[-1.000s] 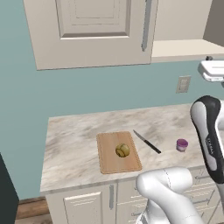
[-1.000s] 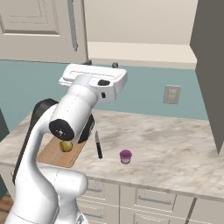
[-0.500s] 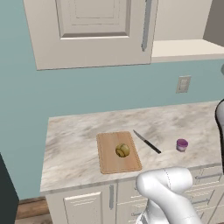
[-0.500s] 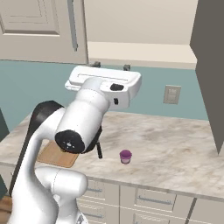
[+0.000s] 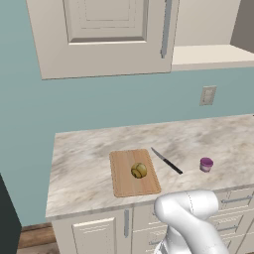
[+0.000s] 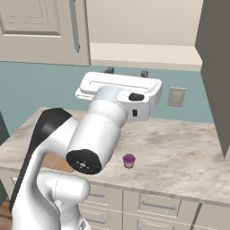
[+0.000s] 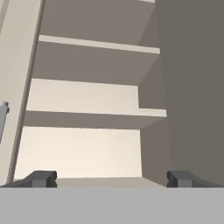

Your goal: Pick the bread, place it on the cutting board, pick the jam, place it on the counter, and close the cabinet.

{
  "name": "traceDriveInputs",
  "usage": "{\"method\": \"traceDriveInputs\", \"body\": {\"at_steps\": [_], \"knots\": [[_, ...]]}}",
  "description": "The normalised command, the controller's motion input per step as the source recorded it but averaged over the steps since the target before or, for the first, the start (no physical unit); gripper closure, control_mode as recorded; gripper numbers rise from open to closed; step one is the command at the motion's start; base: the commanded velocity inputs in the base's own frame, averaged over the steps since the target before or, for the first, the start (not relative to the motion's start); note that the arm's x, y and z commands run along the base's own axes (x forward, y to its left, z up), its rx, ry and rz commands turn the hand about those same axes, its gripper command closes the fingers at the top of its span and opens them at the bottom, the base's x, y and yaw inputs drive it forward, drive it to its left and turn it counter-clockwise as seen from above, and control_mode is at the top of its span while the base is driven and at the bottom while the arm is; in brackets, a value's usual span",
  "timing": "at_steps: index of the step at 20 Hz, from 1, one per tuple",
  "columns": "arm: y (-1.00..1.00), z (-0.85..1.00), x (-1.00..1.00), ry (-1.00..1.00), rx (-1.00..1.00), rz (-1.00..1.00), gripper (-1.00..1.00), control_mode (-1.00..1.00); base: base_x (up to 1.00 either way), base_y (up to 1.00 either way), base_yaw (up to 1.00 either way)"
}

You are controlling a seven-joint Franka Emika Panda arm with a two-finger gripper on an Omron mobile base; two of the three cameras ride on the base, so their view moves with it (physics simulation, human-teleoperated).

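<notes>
Up at cabinet (image 6: 148, 54) height, facing its bare cream shelves (image 7: 87, 94); right-hand door (image 6: 215, 67) stands swung out toward me, left door (image 5: 104, 34) shut.

Desk (image 5: 89, 149) below: both placements look done. Cutting board (image 5: 121, 181) carries the bread (image 5: 138, 170) near its middle. Jam (image 5: 206, 164) stands on bare stone, well apart from the board, a dark knife (image 5: 166, 160) between them.

My jaws (image 7: 111, 178): spread wide, nothing between the tips, pointed into the cabinet interior.

Step in hand, as I judge it: closing the cabinet, the only item left.

Method notes:
- Shift toward the open door and get behind its outer face, near the free edge away from the hinge, for best leverage.
- Push with a flat finger side, not a tip; no grasp needed.
- Follow the door's arc rather than a straight line, or contact slips off.
- Keep wrist and elbow high, clear of the jam.
- Push until the door sits flush with its neighbour.
</notes>
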Motion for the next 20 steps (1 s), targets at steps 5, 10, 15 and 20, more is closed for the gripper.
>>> {"method": "traceDriveInputs", "body": {"at_steps": [5,10,15,20], "knots": [[-0.16,0.25,-0.21,0.07,0.0,0.0,-1.0,-1.0,0.0,0.0,0.0],[-0.18,0.18,-0.3,0.06,0.0,0.0,-1.0,-1.0,0.0,0.0,0.0],[-0.26,0.19,-0.48,0.04,0.0,0.0,-1.0,-1.0,0.0,0.0,0.0],[-0.26,0.14,-0.58,0.01,0.0,0.0,-1.0,-1.0,0.0,0.0,0.0]]}}
